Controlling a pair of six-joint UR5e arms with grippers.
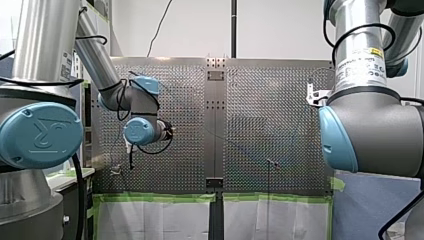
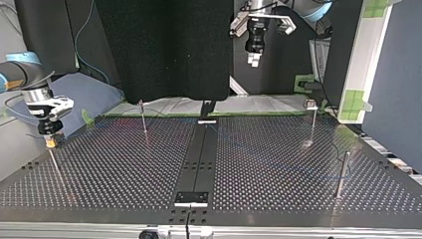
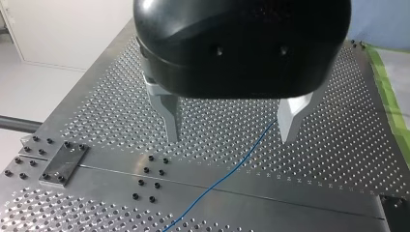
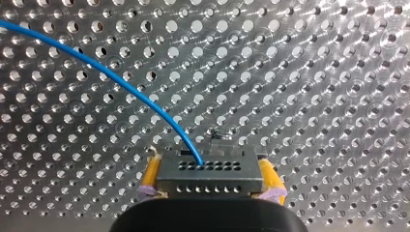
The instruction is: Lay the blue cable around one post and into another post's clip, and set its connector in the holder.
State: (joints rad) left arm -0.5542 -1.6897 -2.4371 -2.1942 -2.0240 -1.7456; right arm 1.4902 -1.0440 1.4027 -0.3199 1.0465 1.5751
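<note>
In the right wrist view my right gripper (image 4: 210,186) is shut on a grey perforated connector (image 4: 210,171), clamped between its yellow pads (image 4: 151,175). The blue cable (image 4: 111,77) arcs away from the connector over the perforated table. In the top view this gripper (image 2: 50,142) hangs low at the left, just above a thin post (image 2: 54,162). My left gripper (image 3: 227,133) stands open high over the table, its metal fingers (image 3: 169,118) empty, with the blue cable (image 3: 227,176) lying on the plate below. It also shows in the top view (image 2: 254,59), far above the table.
Other posts stand on the table: a thin post (image 2: 144,119) at the back left, a clip-topped post (image 2: 312,119) at the back right, and a plain post (image 2: 342,174) at the front right. A black plate (image 2: 191,197) sits on the centre strip.
</note>
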